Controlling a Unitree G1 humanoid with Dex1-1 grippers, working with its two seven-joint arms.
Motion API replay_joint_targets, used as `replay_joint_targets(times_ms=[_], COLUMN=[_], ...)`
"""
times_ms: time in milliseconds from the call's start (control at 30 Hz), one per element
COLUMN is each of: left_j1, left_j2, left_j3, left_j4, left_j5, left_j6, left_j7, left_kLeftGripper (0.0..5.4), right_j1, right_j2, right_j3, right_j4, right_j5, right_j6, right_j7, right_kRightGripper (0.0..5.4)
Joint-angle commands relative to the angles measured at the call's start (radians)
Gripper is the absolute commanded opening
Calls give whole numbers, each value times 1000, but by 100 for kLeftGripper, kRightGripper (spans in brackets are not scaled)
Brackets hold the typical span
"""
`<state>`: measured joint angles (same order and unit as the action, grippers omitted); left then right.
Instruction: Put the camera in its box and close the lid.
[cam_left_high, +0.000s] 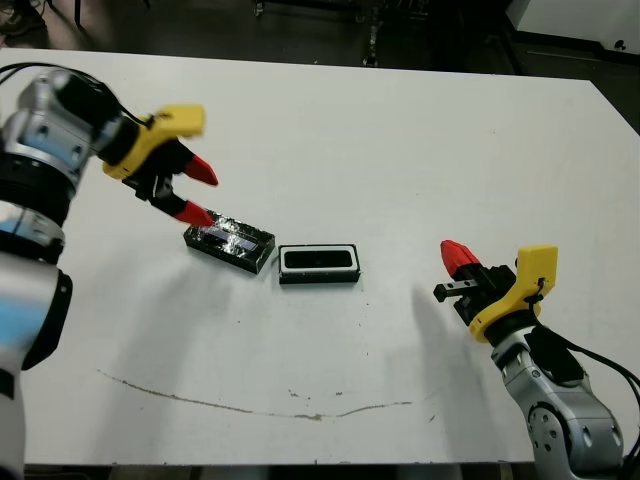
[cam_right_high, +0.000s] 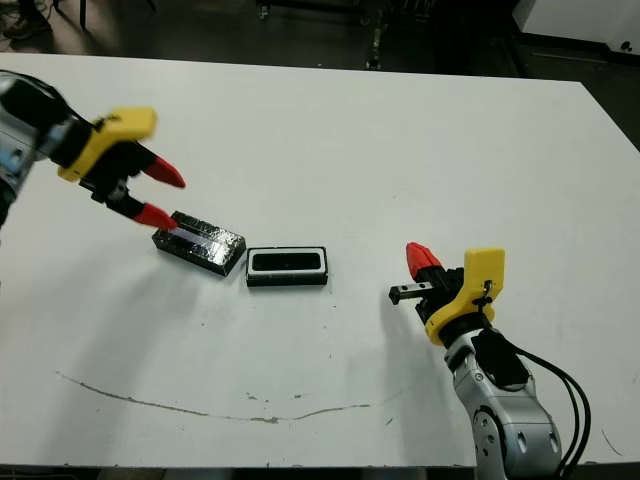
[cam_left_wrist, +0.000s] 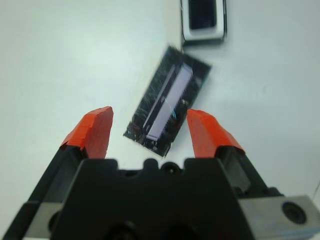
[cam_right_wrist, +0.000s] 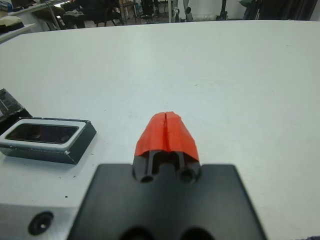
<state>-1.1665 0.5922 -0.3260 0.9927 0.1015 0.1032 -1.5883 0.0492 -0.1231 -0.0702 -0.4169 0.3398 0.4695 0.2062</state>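
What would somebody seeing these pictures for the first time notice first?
Probably the left gripper, red-tipped jaws spread, poised over the far-left end of the glossy black lid near the middle of the white table. Right beside the lid sits the box, white-rimmed, with something dark filling its inside, likely the camera. Off to the right, the right gripper waits with jaws closed on nothing, apart from both.

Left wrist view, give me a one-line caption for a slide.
Open left gripper poised over the glossy black lid, with the white-lined box just beyond it.
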Motion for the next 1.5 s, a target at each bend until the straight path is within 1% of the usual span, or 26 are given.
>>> replay_joint_targets(times_ms=[33,133,267,367,467,533,600,667,767,867,900,967,1067,1167,1233,1367,1400,1433,1500], left_j1=[32,51,90,101,93,80,63,35,-31,-88,-101,-120,-134,-149,-155,-169,-169,-172,-185], left_j2=[1,1,5,5,10,17,35,43,40,28,22,10,-22,-65,-90,-145,-152,-161,-188], left_j3=[32,58,76,68,38,20,-5,-27,-77,-122,-132,-171,-220,-269,-291,-311,-313,-314,-316], left_j4=[-27,-60,-140,-162,-169,-183,-225,-241,-238,-245,-243,-251,-233,-174,-138,-37,-15,10,76], left_j5=[-12,-24,-31,-31,-8,12,44,66,119,171,182,221,252,278,298,337,343,349,364], left_j6=[34,77,110,135,114,62,-51,-159,-259,-278,-269,-288,-322,-318,-350,-381,-430,-453,-437], left_j7=[27,63,103,88,69,64,67,50,15,-14,-20,-25,-26,-26,-26,-20,-5,4,7], left_kLeftGripper=[362,362,362,362,362,362,400,420,461,508,519,538,538,538,538,538,538,538,538], right_j1=[9,10,10,11,11,11,11,11,11,11,11,11,11,13,14,14,14,14,15], right_j2=[-4,-4,-8,-8,-10,-9,-7,-8,-10,-8,-8,-9,-7,-5,-5,-8,-9,-9,-9], right_j3=[0,-2,-3,-3,-1,-3,-4,-3,1,0,0,1,4,7,8,7,7,6,6], right_j4=[10,11,11,13,14,15,15,15,6,7,9,13,10,11,17,18,18,16,16], right_j5=[-3,1,1,0,-4,-2,4,3,-3,2,2,-1,-2,0,-1,-1,-2,-1,1], right_j6=[-5,-4,-4,-6,-8,-5,2,3,12,14,11,3,11,5,-6,-2,0,4,5], right_j7=[-2,-2,-1,1,0,0,-1,-1,-9,-8,-6,-2,-8,-5,1,1,0,-2,0], right_kRightGripper=[0,0,0,0,0,0,0,0,0,0,0,0,0,0,0,0,0,0,0])
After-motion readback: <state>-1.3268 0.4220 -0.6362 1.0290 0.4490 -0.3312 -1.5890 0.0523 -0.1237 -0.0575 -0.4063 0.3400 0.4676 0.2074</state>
